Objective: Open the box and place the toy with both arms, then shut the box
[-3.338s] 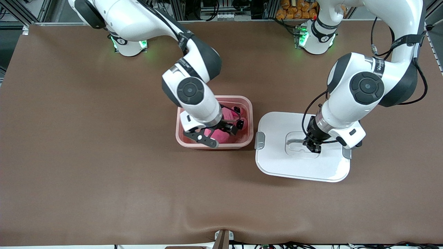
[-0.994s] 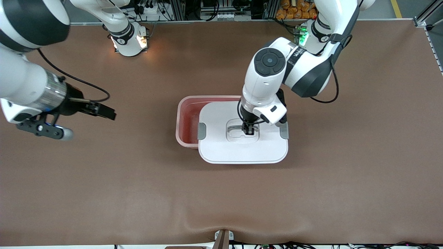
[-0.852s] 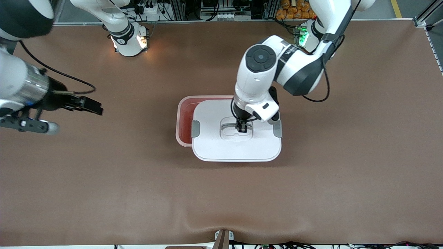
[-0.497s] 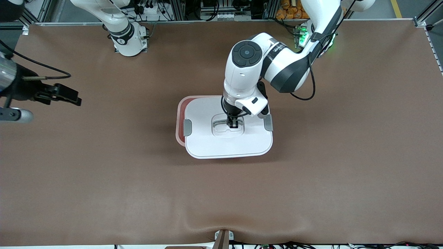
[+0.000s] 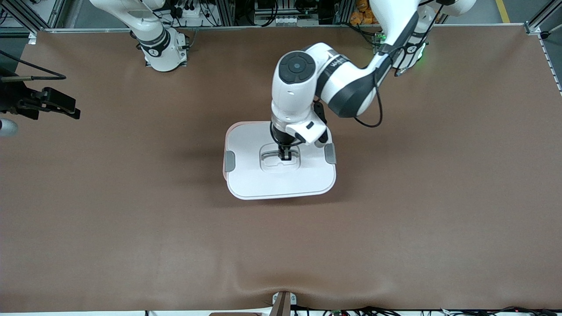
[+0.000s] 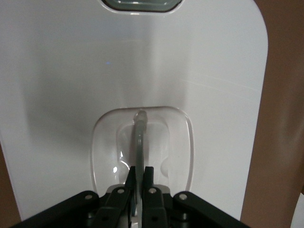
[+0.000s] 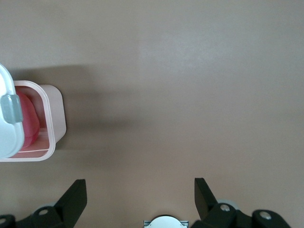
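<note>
Front view: the left hand (image 5: 285, 154) was clamped on the white lid's (image 5: 281, 177) grey handle (image 5: 278, 154), holding the lid over the pink box (image 5: 225, 173) at mid-bench (image 5: 131, 219). The right hand (image 5: 41, 103) hung at nine o'clock, over the bench's right-arm end.

Left wrist view: the fingers (image 6: 148, 183) pinched the handle (image 6: 138, 142).

Right wrist view: the right hand (image 7: 140, 197) stood spread apart; the pink toy (image 7: 27, 121) lay in the box (image 7: 56, 118), partly under the lid (image 7: 8, 128).

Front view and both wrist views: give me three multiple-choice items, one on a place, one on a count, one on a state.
1. Where is the lid?
A. over the box
B. flat on the table, apart from the box
C. in the right tool

2. How many grey clips show on the lid?
A. one
B. two
C. four

3. The left tool is:
A. open above the table
B. shut on the lid's handle
C. shut on the toy

A: lid hangs over the tub.
B: one at each end.
B: fingers pinch the handle.
</note>
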Robot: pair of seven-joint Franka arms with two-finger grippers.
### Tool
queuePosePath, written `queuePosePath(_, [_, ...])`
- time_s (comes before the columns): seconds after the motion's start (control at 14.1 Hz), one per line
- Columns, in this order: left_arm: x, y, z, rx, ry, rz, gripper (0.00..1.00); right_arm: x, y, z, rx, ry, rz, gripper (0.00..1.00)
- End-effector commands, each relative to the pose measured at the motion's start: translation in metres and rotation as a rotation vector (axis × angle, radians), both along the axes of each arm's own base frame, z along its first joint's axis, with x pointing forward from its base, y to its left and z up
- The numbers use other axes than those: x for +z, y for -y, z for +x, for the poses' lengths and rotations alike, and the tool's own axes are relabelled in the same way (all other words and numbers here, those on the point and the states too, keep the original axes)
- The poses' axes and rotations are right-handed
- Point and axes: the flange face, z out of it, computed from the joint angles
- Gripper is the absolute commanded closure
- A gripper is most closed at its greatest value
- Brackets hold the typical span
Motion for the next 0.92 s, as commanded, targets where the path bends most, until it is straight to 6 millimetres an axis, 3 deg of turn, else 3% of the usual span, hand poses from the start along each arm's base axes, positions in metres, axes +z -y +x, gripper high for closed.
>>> queuePosePath(0.0, [-0.002,0.024,-0.015,-0.004,0.048,0.036,1.0,-0.001,0.01,-0.023,-0.002,0.016,-0.023,0.0])
queuePosePath(0.21, [-0.008,0.032,-0.025,0.004,0.045,0.051,1.0,-0.004,0.022,-0.047,0.064,0.053,-0.02,0.0])
queuePosePath(0.5, [-0.039,0.046,-0.036,-0.028,0.016,0.082,1.0,-0.004,0.03,-0.057,0.092,0.053,-0.017,0.0])
queuePosePath(0.85, [-0.05,0.053,-0.043,-0.042,0.01,0.088,1.0,-0.007,0.03,-0.064,0.104,0.055,-0.035,0.0])
